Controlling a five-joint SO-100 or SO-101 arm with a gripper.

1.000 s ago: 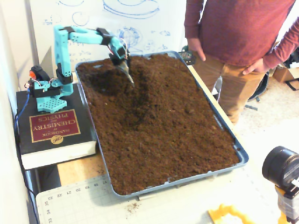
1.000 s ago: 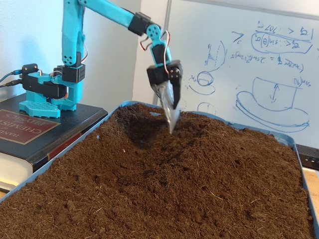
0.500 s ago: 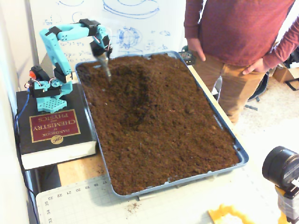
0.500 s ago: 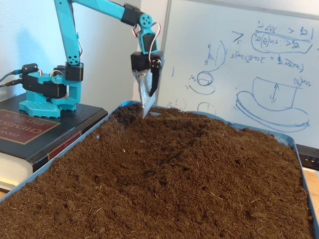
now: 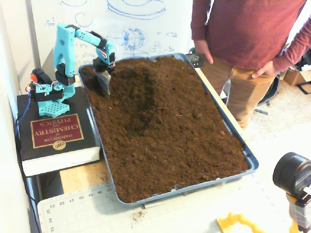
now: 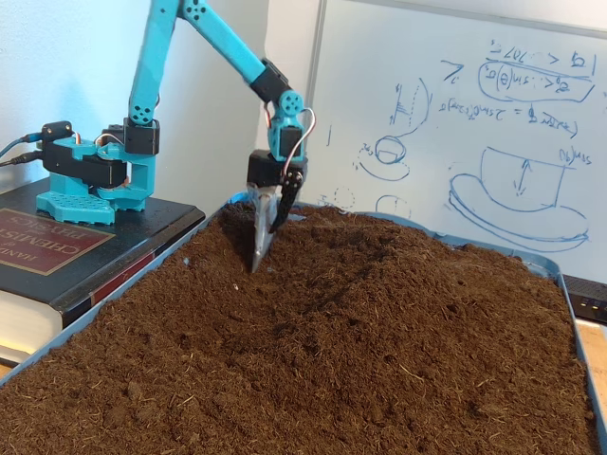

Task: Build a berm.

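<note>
We saw the berm, a low crumbly dark-brown ridge with sloping sides, in the tray's far half. Beside it, the gripper pointed down, its grey scoop-like tip touching soil near the tray's left edge in a fixed view; we could not tell whether its fingers were parted.

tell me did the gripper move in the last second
Yes. The gripper went toward the tray's left edge near the book, tip now in soil.
</note>
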